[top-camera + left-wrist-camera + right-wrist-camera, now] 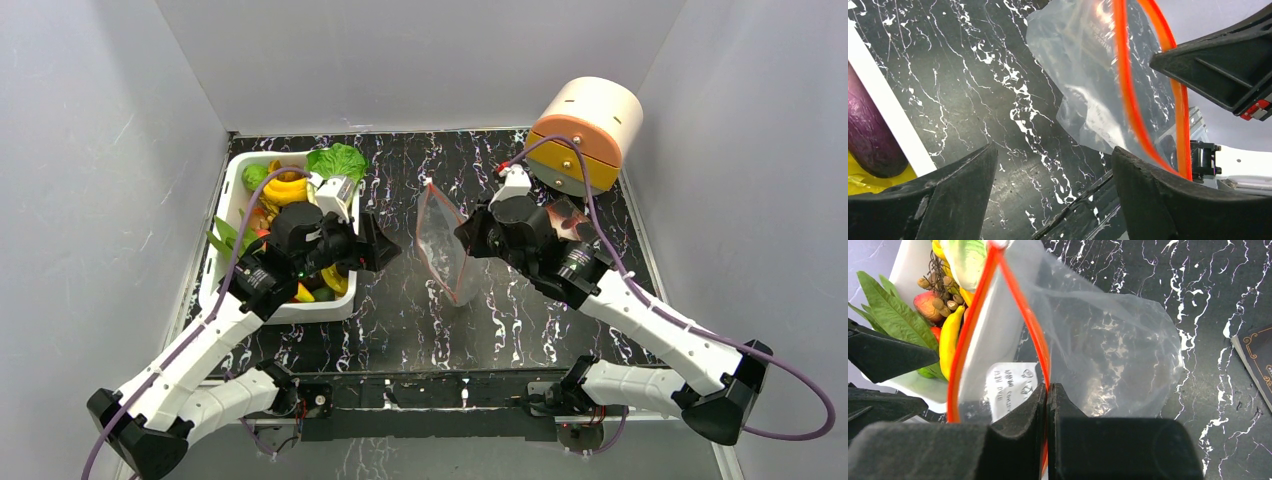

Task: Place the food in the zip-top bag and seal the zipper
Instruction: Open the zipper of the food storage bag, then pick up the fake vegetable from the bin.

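Counter (400,320) – black marble, both arms reaching in over it.

White tub (232,190) on your left side, piled with the food: lettuce (337,160) at the far end, bananas (285,188) beside it and a purple piece (868,130) against the right wall. None of it is in the bag yet.

Zip-top bag (443,245) stands mid-counter, between the two arms and well right of the tub. Its long axis runs far to near in the top view.

Zipper (1033,325): the two orange strips bow apart into a narrow loop, so the mouth is open.

Right gripper (1048,390) is pinched tight on one lip of that zipper, propping the bag up.

Left gripper (1053,150) is spread wide and holds nothing. It sits at the tub's right rim, and its wrist view faces the bag.

Your left arm is the nearer one to the food. The likely next move is back into the tub, then rightward to the mouth – a slim target.
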Robot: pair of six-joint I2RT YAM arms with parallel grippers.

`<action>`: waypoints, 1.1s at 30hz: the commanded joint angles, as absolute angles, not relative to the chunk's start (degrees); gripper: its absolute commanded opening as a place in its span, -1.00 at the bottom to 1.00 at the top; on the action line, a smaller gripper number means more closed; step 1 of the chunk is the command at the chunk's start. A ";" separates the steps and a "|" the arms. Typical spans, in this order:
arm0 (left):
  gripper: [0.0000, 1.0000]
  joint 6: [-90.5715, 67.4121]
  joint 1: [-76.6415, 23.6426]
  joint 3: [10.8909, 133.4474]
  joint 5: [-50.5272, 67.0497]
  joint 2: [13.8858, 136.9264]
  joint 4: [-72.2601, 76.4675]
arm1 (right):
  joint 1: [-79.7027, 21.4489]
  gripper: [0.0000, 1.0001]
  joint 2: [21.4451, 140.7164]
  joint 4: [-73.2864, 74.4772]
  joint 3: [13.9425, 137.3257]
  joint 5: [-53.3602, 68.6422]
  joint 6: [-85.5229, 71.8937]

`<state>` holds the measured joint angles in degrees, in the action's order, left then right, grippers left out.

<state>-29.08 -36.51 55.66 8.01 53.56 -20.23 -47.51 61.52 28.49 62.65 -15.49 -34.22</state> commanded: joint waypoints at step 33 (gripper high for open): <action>0.95 -10.75 -22.85 77.71 -12.88 74.84 -32.57 | -47.29 -1.00 54.59 25.28 59.81 -12.37 -32.34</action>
